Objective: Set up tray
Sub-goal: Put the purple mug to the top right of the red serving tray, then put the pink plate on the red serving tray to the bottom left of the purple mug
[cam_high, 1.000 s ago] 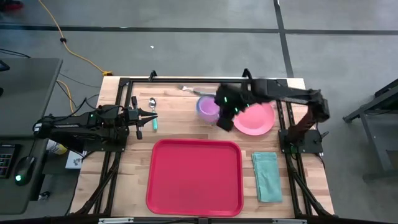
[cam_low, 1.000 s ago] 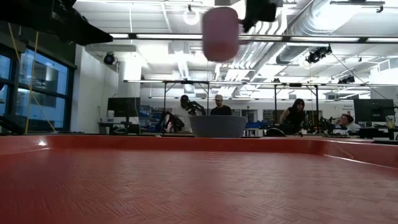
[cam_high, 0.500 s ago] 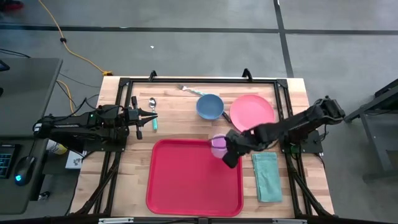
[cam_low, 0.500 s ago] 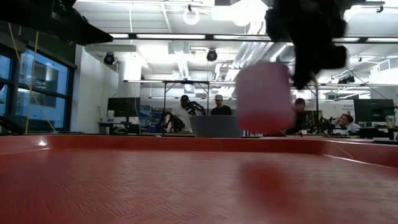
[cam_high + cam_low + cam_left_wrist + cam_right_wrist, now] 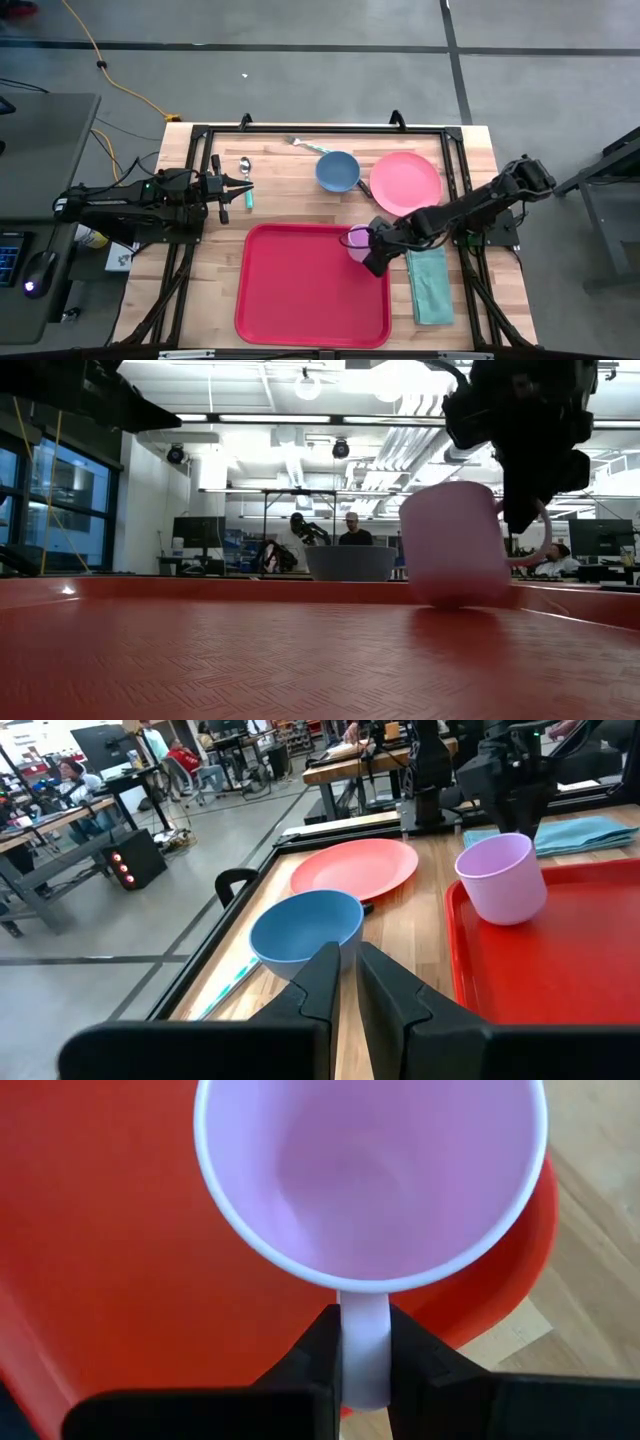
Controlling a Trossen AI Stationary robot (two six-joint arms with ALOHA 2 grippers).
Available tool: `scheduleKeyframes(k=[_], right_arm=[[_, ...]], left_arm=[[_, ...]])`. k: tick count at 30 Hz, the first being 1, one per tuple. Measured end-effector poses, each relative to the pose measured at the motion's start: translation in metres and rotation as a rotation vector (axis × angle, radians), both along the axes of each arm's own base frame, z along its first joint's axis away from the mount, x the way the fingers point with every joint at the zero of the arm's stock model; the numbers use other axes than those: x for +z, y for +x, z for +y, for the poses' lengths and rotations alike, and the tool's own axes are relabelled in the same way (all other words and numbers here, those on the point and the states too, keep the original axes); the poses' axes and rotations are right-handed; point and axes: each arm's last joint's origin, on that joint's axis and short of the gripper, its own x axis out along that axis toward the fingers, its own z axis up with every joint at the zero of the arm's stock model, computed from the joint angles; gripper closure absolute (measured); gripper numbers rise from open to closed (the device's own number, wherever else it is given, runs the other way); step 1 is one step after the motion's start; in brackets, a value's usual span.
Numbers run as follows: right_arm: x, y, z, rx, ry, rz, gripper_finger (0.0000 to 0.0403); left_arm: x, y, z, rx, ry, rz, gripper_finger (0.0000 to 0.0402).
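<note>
The red tray (image 5: 312,285) lies at the table's near middle. My right gripper (image 5: 369,248) is shut on a pale pink mug (image 5: 356,241), which is over the tray's far right corner. The mug also shows in the low view (image 5: 455,545), in the left wrist view (image 5: 500,878) and from above in the right wrist view (image 5: 370,1170). My left gripper (image 5: 245,184) waits part open above the table's left side, holding nothing. My right gripper pinches the mug's handle (image 5: 365,1335) between its two fingers. The fingers come steeply from above, from the table's right side. The mug tilts, mouth up, its bottom (image 5: 462,600) down at the tray floor; whether it rests there I cannot tell.
A blue bowl (image 5: 338,171) and a pink plate (image 5: 405,183) sit beyond the tray. A teal cloth (image 5: 429,284) lies to the right of the tray. A teal-handled spoon lies at the left; a fork (image 5: 305,144) lies near the far edge.
My right gripper has carried the mug from high above the bowl and plate toward the near edge and down to the tray's far right corner, rolling its wrist on the way. The mug has gone from hanging high to sitting low at the tray floor.
</note>
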Motion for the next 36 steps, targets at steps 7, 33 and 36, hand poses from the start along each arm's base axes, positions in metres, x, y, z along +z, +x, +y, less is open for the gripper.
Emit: scheduleKeyframes(k=[7,33,36], right_arm=[[0.000,0.000,0.000,0.016,0.008,0.004,0.0340],[0.046,-0.020,-0.011,-0.014,-0.001,-0.203,0.0185],[0.059,-0.031,-0.023,-0.099,-0.081,-0.250,0.0185]], left_arm=[[0.000,0.000,0.000,0.000,0.000,0.000,0.0334],[0.000,0.000,0.000,0.000,0.000,0.000,0.0334],[0.000,0.000,0.000,0.000,0.000,0.000,0.0334]])
